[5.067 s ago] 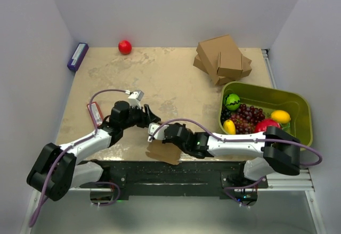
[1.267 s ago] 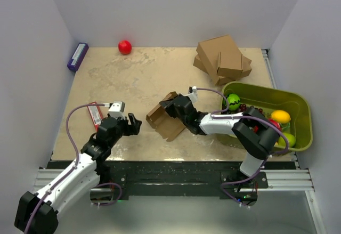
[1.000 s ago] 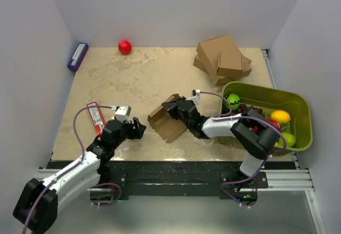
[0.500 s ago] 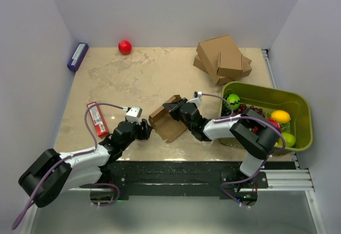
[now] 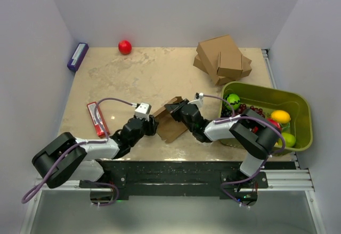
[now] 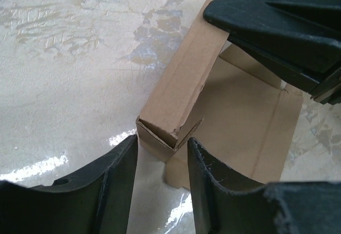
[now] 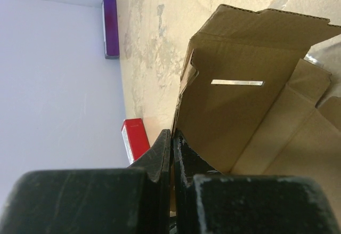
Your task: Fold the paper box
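Your left tool (image 6: 162, 144), jaws apart, straddles the paper box (image 6: 240, 106) corner; close skewed and you crush it; right tool (image 7: 171, 138) clamps its flap.

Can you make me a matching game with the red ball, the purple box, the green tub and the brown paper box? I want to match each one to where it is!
Things:
1. red ball
2. purple box
3. green tub
4. paper box

Places:
A. on the right side
B. in the middle, near the front
C. in the far left corner
D. at the back, a bit left of the middle

Pairs: 1-D, 2-C, 3-A, 4-B
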`<move>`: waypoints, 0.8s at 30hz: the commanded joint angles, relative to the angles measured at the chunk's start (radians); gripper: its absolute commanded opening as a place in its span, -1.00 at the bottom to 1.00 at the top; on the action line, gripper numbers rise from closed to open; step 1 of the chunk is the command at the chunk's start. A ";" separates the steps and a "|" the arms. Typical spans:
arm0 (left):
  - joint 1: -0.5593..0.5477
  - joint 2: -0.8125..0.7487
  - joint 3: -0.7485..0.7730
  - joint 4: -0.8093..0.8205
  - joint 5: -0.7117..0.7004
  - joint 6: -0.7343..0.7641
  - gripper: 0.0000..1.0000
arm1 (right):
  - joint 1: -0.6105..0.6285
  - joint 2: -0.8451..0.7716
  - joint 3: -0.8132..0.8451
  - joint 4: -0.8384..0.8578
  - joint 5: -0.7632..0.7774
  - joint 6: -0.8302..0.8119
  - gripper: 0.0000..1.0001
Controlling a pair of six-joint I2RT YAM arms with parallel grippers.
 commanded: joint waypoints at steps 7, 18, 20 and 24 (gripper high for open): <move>-0.096 0.110 0.104 0.034 -0.292 -0.033 -0.25 | -0.002 -0.028 -0.030 -0.011 0.065 -0.001 -1.00; -0.201 0.257 0.245 -0.090 -0.615 -0.072 -0.94 | 0.000 -0.042 -0.040 -0.059 0.081 0.046 -1.00; -0.203 0.271 0.264 -0.118 -0.618 -0.076 -1.00 | 0.000 -0.052 -0.040 -0.066 0.082 0.034 -1.00; -0.203 0.215 0.238 -0.139 -0.587 -0.091 -1.00 | -0.002 -0.091 -0.012 -0.132 0.078 -0.039 -1.00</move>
